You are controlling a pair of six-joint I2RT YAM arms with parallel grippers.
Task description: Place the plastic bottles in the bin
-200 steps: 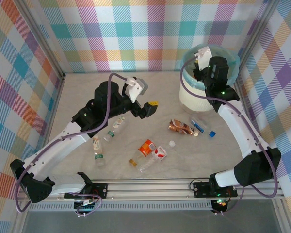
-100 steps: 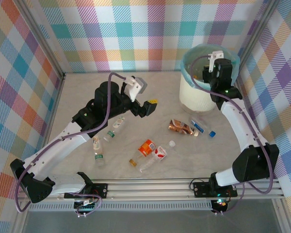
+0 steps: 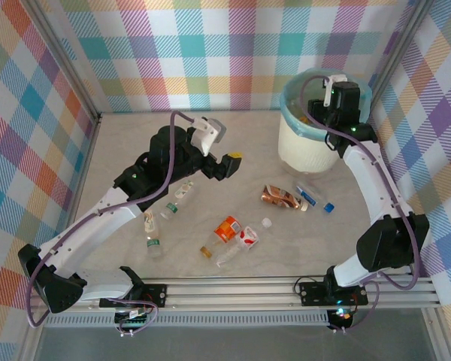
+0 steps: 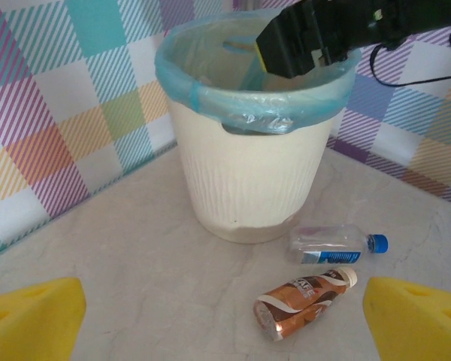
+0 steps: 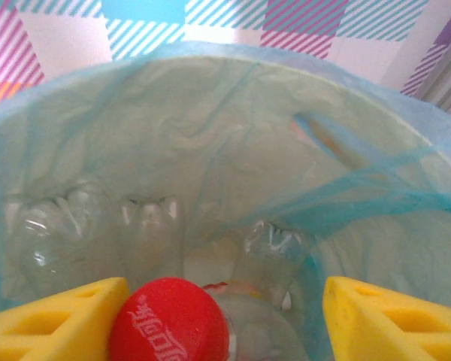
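Note:
The bin (image 3: 307, 150) stands at the back right, a cream bucket with a teal liner. My right gripper (image 3: 329, 99) hangs over its mouth, open. A red-capped clear bottle (image 5: 169, 320) sits between the yellow fingers (image 5: 52, 320), against the left one and apart from the right one. Clear bottles (image 5: 56, 226) lie inside the liner (image 5: 210, 128). My left gripper (image 3: 233, 162) hovers open over mid-table, facing the bin (image 4: 248, 180). Ahead of it lie a brown bottle (image 4: 304, 302) and a clear blue-capped bottle (image 4: 334, 244). An orange bottle (image 3: 227, 228) and several clear ones (image 3: 169, 210) lie nearer.
A red-and-white bottle (image 3: 247, 238), a clear bottle (image 3: 227, 257) and an amber-capped orange one (image 3: 206, 252) lie near the front rail. The red-and-white one has a white cap (image 3: 266, 222). Checked walls close the table on three sides.
My right gripper has moved further over the bin and its jaws have gone from mostly shut to partly open around the red-capped bottle. The left gripper has barely shifted.

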